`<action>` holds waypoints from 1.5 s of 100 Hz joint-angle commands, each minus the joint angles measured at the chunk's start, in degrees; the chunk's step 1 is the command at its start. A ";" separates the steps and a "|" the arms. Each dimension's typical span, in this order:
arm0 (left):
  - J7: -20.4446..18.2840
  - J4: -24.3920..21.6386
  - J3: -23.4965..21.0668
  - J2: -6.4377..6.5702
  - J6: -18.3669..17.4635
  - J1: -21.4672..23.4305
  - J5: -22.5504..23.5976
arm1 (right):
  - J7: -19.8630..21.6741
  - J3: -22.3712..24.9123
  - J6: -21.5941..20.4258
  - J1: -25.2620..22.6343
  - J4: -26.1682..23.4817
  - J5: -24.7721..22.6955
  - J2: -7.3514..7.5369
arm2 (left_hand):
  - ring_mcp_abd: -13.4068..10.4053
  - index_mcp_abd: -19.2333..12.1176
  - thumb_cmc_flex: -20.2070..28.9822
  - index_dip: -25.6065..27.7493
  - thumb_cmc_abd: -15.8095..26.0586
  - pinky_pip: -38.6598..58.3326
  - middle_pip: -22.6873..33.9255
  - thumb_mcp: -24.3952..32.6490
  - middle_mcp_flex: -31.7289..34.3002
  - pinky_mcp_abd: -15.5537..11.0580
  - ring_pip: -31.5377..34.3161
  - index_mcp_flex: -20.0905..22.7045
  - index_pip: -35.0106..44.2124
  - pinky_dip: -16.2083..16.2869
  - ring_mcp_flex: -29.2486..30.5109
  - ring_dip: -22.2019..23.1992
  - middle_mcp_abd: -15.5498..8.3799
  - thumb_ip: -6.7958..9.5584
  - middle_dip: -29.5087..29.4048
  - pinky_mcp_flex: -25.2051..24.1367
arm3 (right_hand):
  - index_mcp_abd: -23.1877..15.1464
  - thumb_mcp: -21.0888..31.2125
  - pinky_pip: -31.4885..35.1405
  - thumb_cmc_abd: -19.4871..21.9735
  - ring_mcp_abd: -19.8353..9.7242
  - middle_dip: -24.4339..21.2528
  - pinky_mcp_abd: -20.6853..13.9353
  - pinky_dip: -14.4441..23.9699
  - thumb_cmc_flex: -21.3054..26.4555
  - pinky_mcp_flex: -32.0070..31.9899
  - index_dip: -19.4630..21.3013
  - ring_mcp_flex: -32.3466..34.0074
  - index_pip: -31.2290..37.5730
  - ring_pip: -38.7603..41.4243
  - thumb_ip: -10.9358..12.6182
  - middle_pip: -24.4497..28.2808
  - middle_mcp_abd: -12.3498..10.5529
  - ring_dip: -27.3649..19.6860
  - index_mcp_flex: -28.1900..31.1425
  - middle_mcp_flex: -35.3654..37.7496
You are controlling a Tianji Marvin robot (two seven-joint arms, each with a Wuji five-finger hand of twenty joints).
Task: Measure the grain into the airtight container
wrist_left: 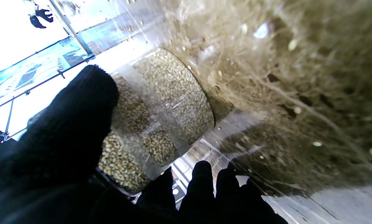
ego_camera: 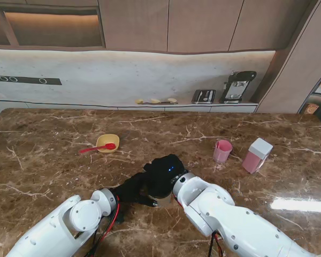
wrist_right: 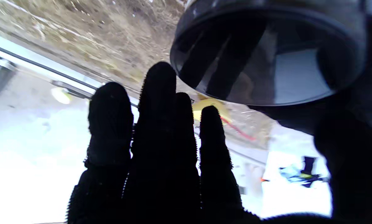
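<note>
Stand view: evenly lit and sharp; a warm strip glows under the cabinets (ego_camera: 48, 28), and a white glare patch lies on the table (ego_camera: 302, 204) at right.
Left wrist: window area blown out white; the jar (wrist_left: 161, 115) is sharp, the stone behind smeared.
Right wrist: strongly backlit; fingers (wrist_right: 156, 130) are silhouettes, the lid (wrist_right: 267, 56) is dim, perhaps slightly blurred.

A clear, round container (wrist_left: 161, 118) filled most of the way with pale grain (wrist_left: 176, 90) was seen standing on the marble table (ego_camera: 53, 160), near the front edge at the middle. Its dark round lid (wrist_right: 267, 59) was seen close up in the right wrist view.
</note>
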 commanded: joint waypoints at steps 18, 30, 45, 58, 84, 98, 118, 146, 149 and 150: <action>-1.02 2.14 0.99 0.13 0.67 1.41 0.22 | 6.59 4.01 -2.16 -4.01 -2.62 -2.16 -0.74 | 8.38 -4.08 2.73 -0.07 4.93 8.85 -0.37 1.41 -1.50 16.19 2.08 1.23 4.24 5.52 1.24 0.98 -1.50 2.47 0.82 5.08 | -0.32 -0.80 -11.32 10.45 4.80 -5.26 3.23 -5.70 -12.28 -14.09 -5.22 -15.55 -10.75 -20.16 2.63 -8.44 0.29 -7.17 -9.06 -10.41; -1.15 2.09 0.90 0.17 0.77 1.50 0.17 | 14.55 7.98 -8.26 -5.43 -6.69 -1.94 -0.13 | 8.40 -4.06 2.83 -0.05 4.94 8.88 -0.37 1.36 -1.53 16.18 2.08 1.24 4.24 5.54 1.23 0.98 -1.46 2.48 0.83 5.06 | 1.93 2.16 -26.50 -4.76 6.70 -8.35 5.53 -5.69 0.09 -26.46 -6.24 -30.69 -15.75 -33.35 1.84 -14.07 0.82 -14.02 -14.49 -21.69; -1.16 2.06 0.99 0.16 0.75 1.49 0.14 | 18.51 8.69 -11.97 -4.29 -7.30 0.75 0.39 | 8.42 -4.03 2.76 0.00 5.02 8.90 -0.38 1.25 -1.52 16.25 2.09 1.25 4.29 5.56 1.21 0.99 -1.49 2.48 0.83 5.04 | 2.80 -1.30 -31.76 -14.69 6.79 -9.40 5.91 -3.99 15.39 -27.30 -8.10 -33.28 -18.40 -34.62 1.19 -14.60 1.20 -16.50 -14.65 -23.98; -1.13 2.03 0.94 0.14 0.81 1.53 0.03 | 16.90 6.18 -12.09 -1.95 -4.53 0.37 0.44 | 8.51 -3.97 2.68 -0.03 5.24 8.96 -0.36 1.07 -1.53 16.28 2.14 1.20 4.21 5.58 1.26 1.03 -1.41 2.47 0.85 5.08 | 1.92 -1.30 -30.42 -15.60 4.07 -7.84 4.57 -2.34 25.74 -23.80 -6.14 -27.24 -12.16 -30.53 0.41 -11.09 0.76 -13.60 -9.62 -20.06; -1.54 1.83 0.51 0.23 0.96 1.75 -0.19 | 4.77 -0.79 -0.03 -0.33 0.88 -4.52 -0.82 | 8.49 -3.96 2.88 0.31 5.28 8.96 -0.03 1.12 -1.30 16.32 2.13 1.31 4.78 5.56 1.36 1.01 -1.42 2.56 1.00 5.02 | -1.57 3.36 -0.38 -1.86 -2.03 7.06 0.10 1.82 5.11 -4.00 5.64 -2.23 6.29 2.88 -0.83 6.63 -1.10 2.01 4.28 1.20; -1.25 1.85 0.35 0.18 0.72 1.79 -0.13 | 5.61 -0.37 1.31 -1.15 -0.25 -4.79 -0.99 | 8.42 -4.08 2.67 0.30 5.22 8.99 0.08 1.21 -1.34 16.33 2.15 1.19 4.73 5.56 1.41 1.02 -1.45 2.56 1.05 5.03 | -0.02 -0.13 -2.25 5.75 0.46 2.09 0.71 -2.46 -5.53 -8.22 -0.34 -7.45 -1.91 -2.97 1.08 -0.11 -0.40 -1.94 -1.15 -3.39; -1.13 1.84 0.11 0.19 0.65 1.99 -0.04 | 13.46 6.17 -5.36 -3.99 -5.69 -1.41 -0.41 | 8.44 -4.13 2.60 0.26 5.20 9.01 0.08 1.24 -1.34 16.37 2.09 1.21 4.63 5.55 1.36 0.99 -1.45 2.55 1.03 5.05 | 1.66 0.51 -25.03 -2.43 5.78 -7.32 5.04 -5.20 0.69 -25.61 -6.12 -29.62 -14.26 -31.73 1.23 -12.71 0.73 -13.64 -12.18 -20.37; -1.15 1.66 0.19 0.19 0.76 2.10 -0.07 | 20.01 6.35 -11.21 -0.57 -4.94 3.45 0.56 | 8.41 -3.99 2.65 0.28 5.23 9.12 0.03 1.22 -1.36 16.39 2.10 1.24 4.61 5.58 1.36 0.99 -1.43 2.53 1.00 5.08 | 0.42 2.07 -30.34 -16.14 5.54 -8.24 5.23 -2.92 26.96 -23.67 -7.42 -29.31 -15.30 -31.68 -0.84 -11.68 0.92 -14.77 -12.31 -22.04; -1.20 1.62 0.17 0.21 0.81 2.10 -0.07 | 19.90 5.71 -10.90 -0.13 -4.38 3.54 0.57 | 8.38 -4.00 2.68 0.28 5.27 9.14 0.01 1.22 -1.41 16.37 2.10 1.23 4.61 5.59 1.34 0.99 -1.47 2.54 0.99 5.09 | 0.42 7.27 -29.02 -17.52 4.62 -7.41 4.76 -2.36 26.62 -21.94 -6.71 -26.14 -13.36 -29.65 -1.51 -10.36 0.69 -13.14 -11.38 -20.28; -1.22 1.61 0.16 0.21 0.82 2.11 -0.08 | 19.80 5.51 -10.80 -0.01 -4.19 3.51 0.56 | 8.35 -4.00 2.66 0.28 5.29 9.15 0.00 1.20 -1.41 16.36 2.09 1.23 4.61 5.59 1.32 0.99 -1.52 2.53 0.99 5.09 | 0.49 9.56 -28.40 -18.20 4.33 -6.82 4.52 -2.20 26.29 -21.18 -6.44 -24.94 -12.57 -28.95 -1.95 -9.44 0.66 -12.48 -11.01 -18.92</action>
